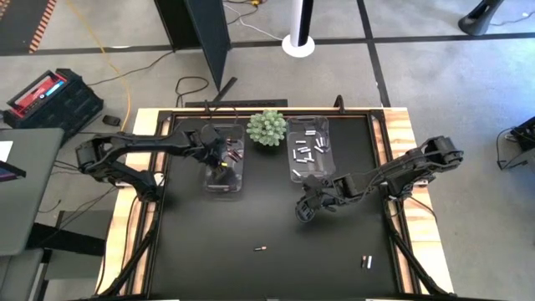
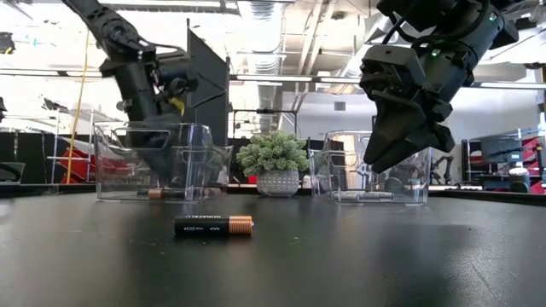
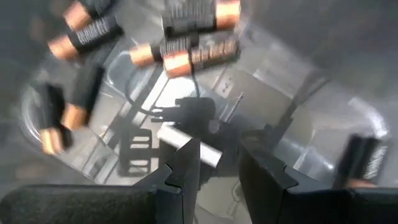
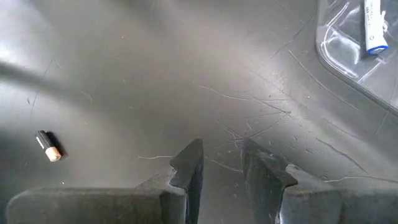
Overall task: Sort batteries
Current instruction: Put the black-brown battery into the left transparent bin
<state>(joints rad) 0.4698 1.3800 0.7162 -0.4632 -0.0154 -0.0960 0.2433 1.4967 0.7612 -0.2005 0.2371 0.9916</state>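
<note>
A: Left end effector [image 1: 219,164] is down inside the left bin [image 1: 224,189], at about 11 o'clock on the bench [image 1: 276,267]. In its wrist view the fingers [image 3: 180,177] stand parted, with a pale silver battery [image 3: 189,144] lying loose on the bin floor just past them, not pinched. Reads as released.

B: And the right end effector [image 1: 306,209]?

A: Hangs over bare bench near centre, slightly toward 3 o'clock, fingers a little apart and holding nothing.

B: Progress?

A: Mostly sorted, I'd judge. Dark copper-ended batteries [image 3: 186,59] lie in the left bin, pale ones [image 1: 305,150] in the right bin [image 1: 309,171] at about 1 o'clock. One pale cell in with the dark ones looks wrong, if the sort is by kind. Left over: a dark battery [image 1: 261,248] on the bench toward 6 o'clock and two more cells toward 5 o'clock.

B: What can't you make out?

A: Counts in either bin. The left arm covers part of its bin from above. Wrist view is smeared. The 5 o'clock cells' kind is too small to tell. The plant [image 1: 267,127] sits between the bins.
</note>
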